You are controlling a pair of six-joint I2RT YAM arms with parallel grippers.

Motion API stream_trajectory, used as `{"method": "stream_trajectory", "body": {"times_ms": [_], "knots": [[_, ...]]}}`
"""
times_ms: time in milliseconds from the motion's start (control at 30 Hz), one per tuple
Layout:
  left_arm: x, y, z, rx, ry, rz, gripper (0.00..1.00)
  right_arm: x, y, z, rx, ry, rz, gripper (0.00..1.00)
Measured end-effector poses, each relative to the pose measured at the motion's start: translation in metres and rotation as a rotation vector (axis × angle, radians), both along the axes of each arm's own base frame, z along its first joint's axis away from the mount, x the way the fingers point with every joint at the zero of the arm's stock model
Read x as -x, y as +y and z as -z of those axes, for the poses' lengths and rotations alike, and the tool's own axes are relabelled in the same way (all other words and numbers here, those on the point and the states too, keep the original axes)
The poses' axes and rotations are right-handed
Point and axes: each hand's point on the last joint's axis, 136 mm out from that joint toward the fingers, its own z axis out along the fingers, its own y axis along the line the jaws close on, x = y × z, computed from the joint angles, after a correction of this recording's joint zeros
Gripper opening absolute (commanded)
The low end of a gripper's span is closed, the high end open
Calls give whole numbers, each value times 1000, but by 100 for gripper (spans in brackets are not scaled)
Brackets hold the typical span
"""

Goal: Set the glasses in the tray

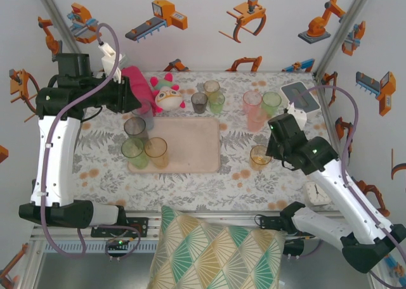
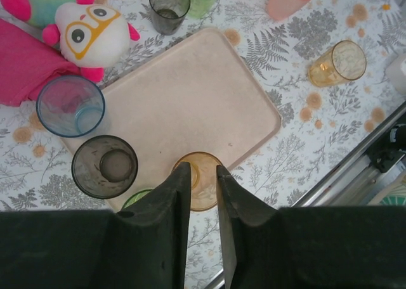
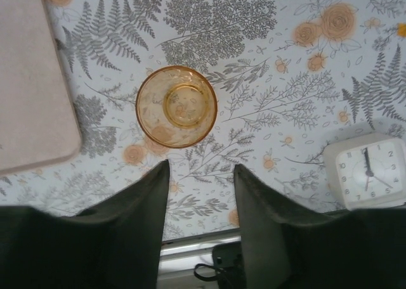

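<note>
Green glass (image 2: pixel 138 196) mostly hidden behind left gripper (image 2: pixel 202 166), which is barely parted and empty. Right gripper (image 3: pixel 201 165) is spread, empty, near translucent amber glass (image 3: pixel 176 106).

White walls (image 1: pixel 209 42) printed with orange robot arms enclose a fern-patterned table (image 1: pixel 254 187)

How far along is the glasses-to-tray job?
Done: four glasses stand at the tray's left end. In hand: nothing; the left gripper and right gripper are empty, the right one near an amber glass. Left: that glass and at least five more on the table.
</note>
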Motion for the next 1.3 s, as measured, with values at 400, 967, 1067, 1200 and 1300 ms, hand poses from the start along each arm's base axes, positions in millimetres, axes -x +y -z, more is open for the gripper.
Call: {"method": "stream_trajectory", "body": {"times_ms": [400,967,1067,1200,1300], "knots": [[-1,0,1,20,25,-15,91,-1,1,25,-18,107,-3,62],[-2,-1,2,22,28,-14,100,-13,-12,66,9,232,57,57],[-2,-1,2,22,28,-13,100,-17,-12,72,10,243,57,53],[-2,-1,2,23,28,-12,100,-19,-14,78,11,250,59,50],[-2,-1,2,23,28,-12,100,-21,-15,84,9,255,63,49]]}}
